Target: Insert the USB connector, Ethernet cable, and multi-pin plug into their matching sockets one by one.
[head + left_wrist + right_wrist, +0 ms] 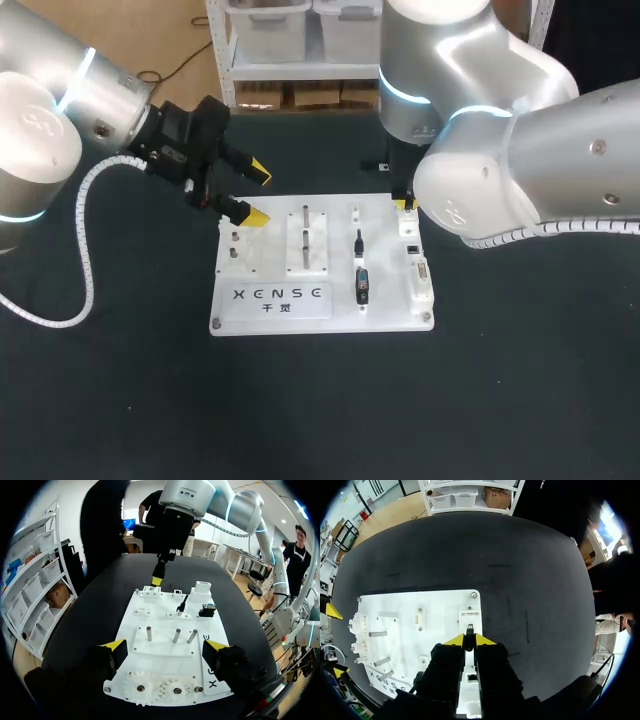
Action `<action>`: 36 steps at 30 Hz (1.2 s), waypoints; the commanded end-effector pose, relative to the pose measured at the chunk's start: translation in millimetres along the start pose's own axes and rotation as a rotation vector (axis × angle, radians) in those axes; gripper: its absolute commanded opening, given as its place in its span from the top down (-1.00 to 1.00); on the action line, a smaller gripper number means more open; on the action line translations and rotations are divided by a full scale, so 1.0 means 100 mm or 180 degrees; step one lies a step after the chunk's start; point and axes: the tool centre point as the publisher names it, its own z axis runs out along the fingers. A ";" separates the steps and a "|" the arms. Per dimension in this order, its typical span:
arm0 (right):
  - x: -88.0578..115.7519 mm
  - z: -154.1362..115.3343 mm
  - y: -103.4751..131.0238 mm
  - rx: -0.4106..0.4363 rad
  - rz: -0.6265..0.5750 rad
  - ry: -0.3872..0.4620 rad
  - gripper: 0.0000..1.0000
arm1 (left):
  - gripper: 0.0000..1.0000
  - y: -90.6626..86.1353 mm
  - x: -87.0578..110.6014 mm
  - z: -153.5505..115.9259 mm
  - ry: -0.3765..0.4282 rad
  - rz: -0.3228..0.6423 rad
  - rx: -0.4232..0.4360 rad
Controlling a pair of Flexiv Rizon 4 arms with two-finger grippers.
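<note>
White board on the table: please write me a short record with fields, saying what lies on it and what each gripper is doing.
Board: white, flat on the dark table
Left gripper: open, empty, above the board's end with the gears
Right gripper: shut on a small dark plug, over the socket strip at the opposite end
Lying on the board: black cable, multi-pin plug
Other parts: three metal pegs
</note>
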 end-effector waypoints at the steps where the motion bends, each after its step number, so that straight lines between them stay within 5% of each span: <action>1: -0.01 0.06 0.00 0.0024 0.0007 -0.0003 1.00 | -1.00 0.01 0.00 0.01 0.0010 0.0000 0.0010; 31: -0.15 0.41 -0.10 0.0179 0.0107 0.0233 1.00 | -1.00 0.01 0.00 0.01 0.0010 0.0000 0.0010; 33: -0.15 0.35 -0.10 0.0132 0.0095 0.0150 0.29 | -1.00 0.01 0.00 0.01 0.0010 0.0000 0.0010; 34: -0.15 0.32 -0.09 0.0070 0.0125 0.0110 -0.48 | -1.00 0.01 0.00 0.01 0.0010 0.0000 0.0010; 35: -0.14 0.29 -0.09 0.0073 0.0143 0.0085 -1.00 | -1.00 0.01 0.00 0.01 0.0010 0.0000 0.0010; 36: -0.14 0.27 -0.07 0.0054 0.0157 0.0049 -1.00 | -1.00 0.01 0.00 0.01 0.0010 0.0000 0.0010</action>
